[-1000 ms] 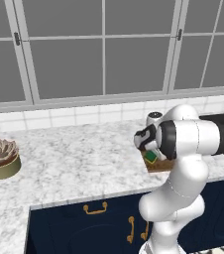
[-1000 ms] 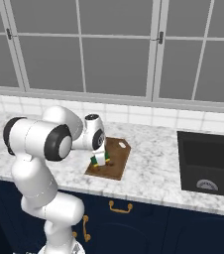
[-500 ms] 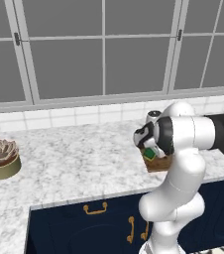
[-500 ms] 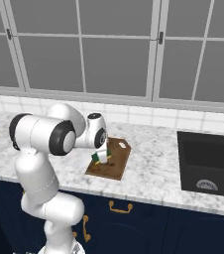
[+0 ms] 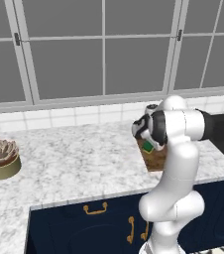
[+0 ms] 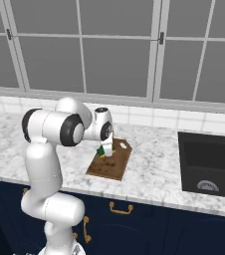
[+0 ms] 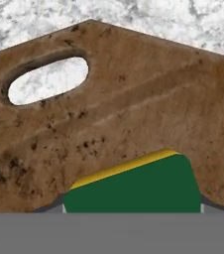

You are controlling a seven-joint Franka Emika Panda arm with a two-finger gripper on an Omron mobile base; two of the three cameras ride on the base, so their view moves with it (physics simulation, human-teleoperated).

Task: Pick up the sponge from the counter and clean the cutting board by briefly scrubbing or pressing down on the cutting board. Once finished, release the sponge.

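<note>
Your gripper point(image 6: 104, 151) is clamped on the sponge point(image 7: 134, 186), green face showing, holding it over the cutting board point(image 7: 134, 109) near the handle-hole end. The board lies toward the counter's point(image 6: 149, 169) front edge. Pickup's done, I'd say; scrubbing is probably under way; finishing it and letting go are left.

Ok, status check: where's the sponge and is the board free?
Gripper shut on sponge, over the cutting board. Contact with board: cannot tell. Nothing else on the board; handle hole ahead of the sponge.
</note>
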